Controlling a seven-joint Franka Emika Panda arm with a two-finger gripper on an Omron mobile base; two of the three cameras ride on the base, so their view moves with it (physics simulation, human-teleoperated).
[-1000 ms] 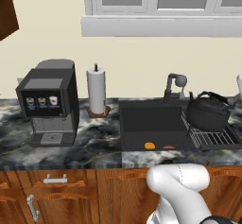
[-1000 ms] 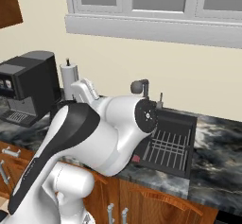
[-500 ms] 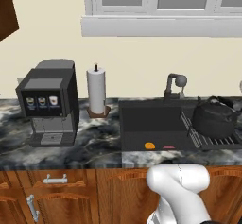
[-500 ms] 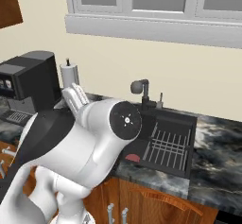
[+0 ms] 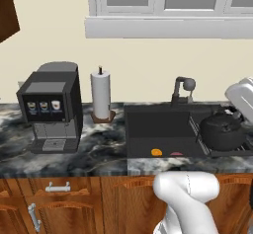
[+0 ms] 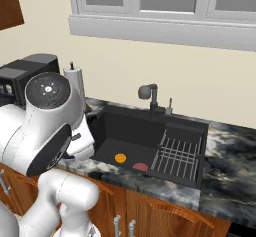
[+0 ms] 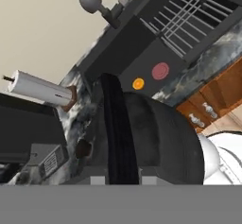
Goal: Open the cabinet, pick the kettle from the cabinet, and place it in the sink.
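Observation:
The black-grey kettle (image 5: 225,129) hangs by its arched handle (image 7: 117,133) from my gripper (image 5: 235,110), which is shut on that handle. In the left base view the kettle shows in front of the right, racked part of the dark sink (image 5: 153,124). From the hand view the kettle's round body (image 7: 160,142) fills the lower middle, and the sink (image 7: 142,53) lies beyond it. In the right base view my own arm covers the kettle, and the sink (image 6: 130,131) is seen beside the arm. A reddish-brown corner of the cabinet (image 5: 7,11) shows at the upper left.
A wire rack (image 6: 177,156) lines the sink's right side; a small orange piece (image 5: 156,152) and a red one (image 5: 176,154) lie on its floor. The faucet (image 5: 184,87) stands behind. On the marble counter to the left are a paper towel roll (image 5: 101,95) and a black coffee machine (image 5: 52,107).
The kettle has come down and slightly to the right in the left base view, still held. The arm's big joint has swung left across the right base view.

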